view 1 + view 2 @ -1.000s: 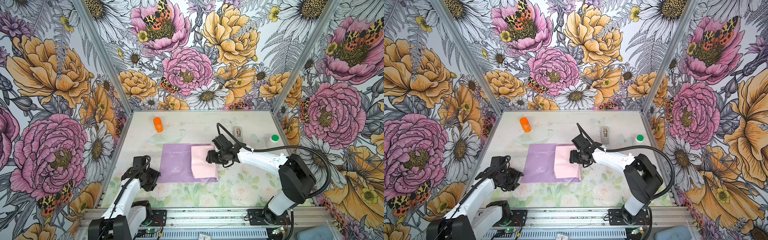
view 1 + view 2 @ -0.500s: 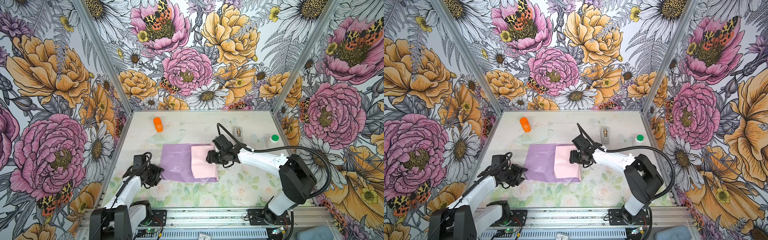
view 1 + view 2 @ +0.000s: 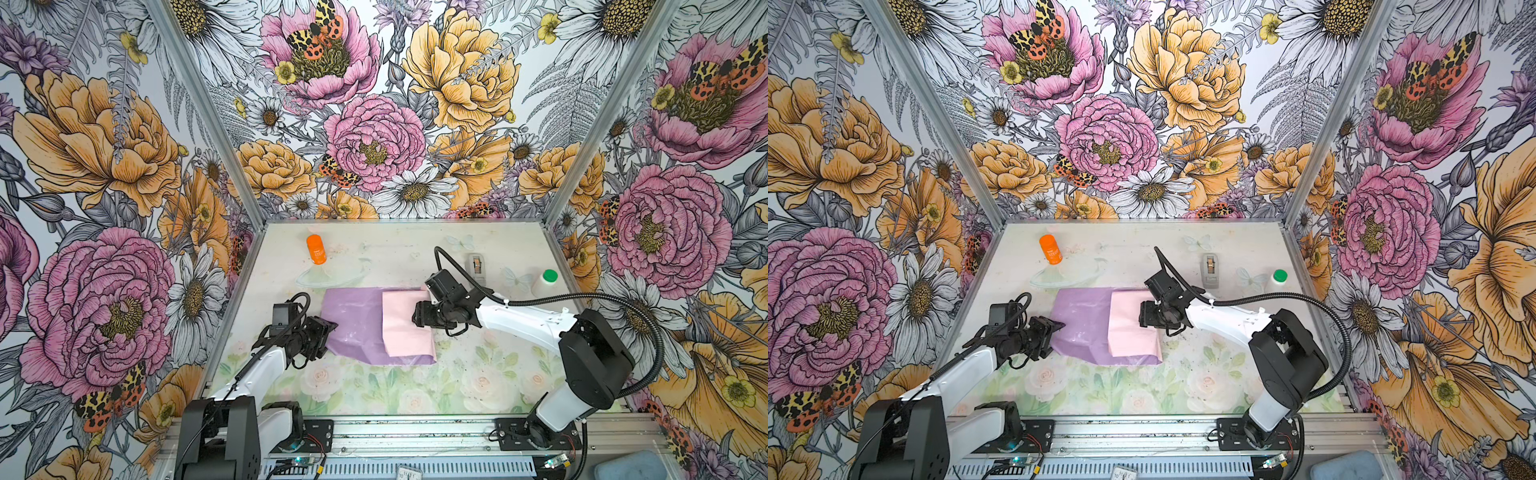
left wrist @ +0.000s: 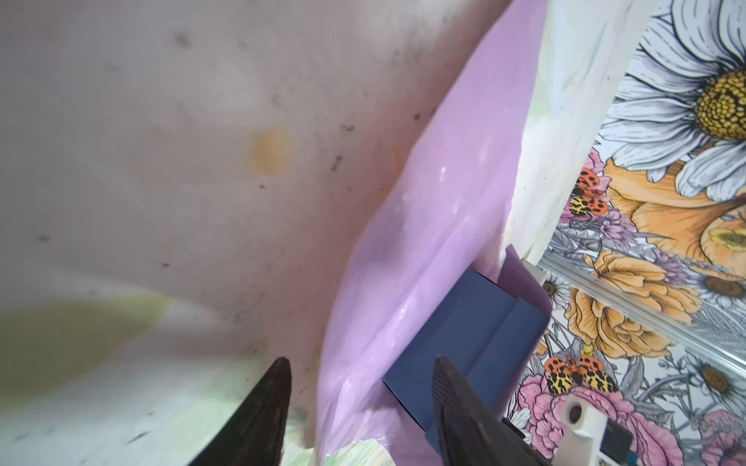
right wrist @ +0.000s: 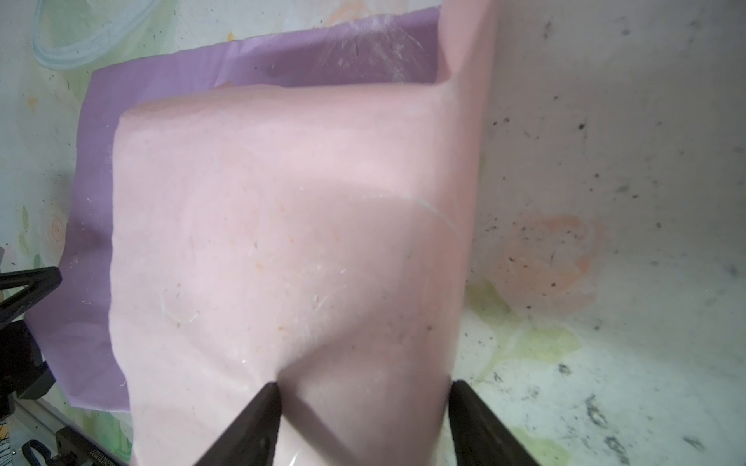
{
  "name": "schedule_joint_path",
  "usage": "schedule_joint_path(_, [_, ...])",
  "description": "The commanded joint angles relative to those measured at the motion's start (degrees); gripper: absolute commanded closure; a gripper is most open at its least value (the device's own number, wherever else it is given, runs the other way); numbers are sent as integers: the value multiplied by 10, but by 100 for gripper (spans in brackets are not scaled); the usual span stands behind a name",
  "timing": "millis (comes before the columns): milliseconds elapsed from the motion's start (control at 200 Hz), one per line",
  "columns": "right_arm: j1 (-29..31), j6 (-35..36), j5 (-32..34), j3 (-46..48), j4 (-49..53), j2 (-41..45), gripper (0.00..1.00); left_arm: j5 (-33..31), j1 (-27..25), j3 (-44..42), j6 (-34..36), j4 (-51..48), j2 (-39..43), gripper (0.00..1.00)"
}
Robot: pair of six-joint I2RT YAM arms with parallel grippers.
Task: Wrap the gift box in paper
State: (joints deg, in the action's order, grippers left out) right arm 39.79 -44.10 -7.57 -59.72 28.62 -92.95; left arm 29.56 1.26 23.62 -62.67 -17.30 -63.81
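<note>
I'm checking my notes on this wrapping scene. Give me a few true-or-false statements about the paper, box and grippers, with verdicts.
1. A pale pink flap of the paper lies folded over, at the right gripper. True.
2. The gift box sits fully uncovered. False: only a navy part shows under the paper's edge.
3. The left gripper has its jaws apart. True.
4. The orange container lies on the paper. False: it is apart, near the back wall.

A lab-style robot booth — floral-printed walls (image 3: 374, 124), aluminium frame (image 3: 208, 112), left arm (image 3: 266, 365) and right arm (image 3: 519, 320) on a metal rail (image 3: 415, 432).
</note>
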Motion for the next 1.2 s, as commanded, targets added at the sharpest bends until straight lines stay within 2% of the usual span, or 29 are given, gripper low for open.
schedule_joint_path(0, [0,-6,21,13,16,4,33,21,-14,24,-1,15,23,42])
schedule_joint_path(465, [0,-5,17,11,16,2,33,-3,-36,-12,-34,-35,127,45])
schedule_joint_path(590, [0,-4,17,11,16,4,33,-17,-35,-6,-15,-63,135,48])
schedule_joint_path(801, [0,-4,17,13,16,6,33,-27,-36,7,18,-97,121,62])
schedule_joint_path(1076, [1,-3,15,13,16,4,33,-46,-37,66,96,-155,89,63])
schedule_joint_path(1191, [1,-4,14,13,16,6,33,-54,-36,76,118,-161,69,68])
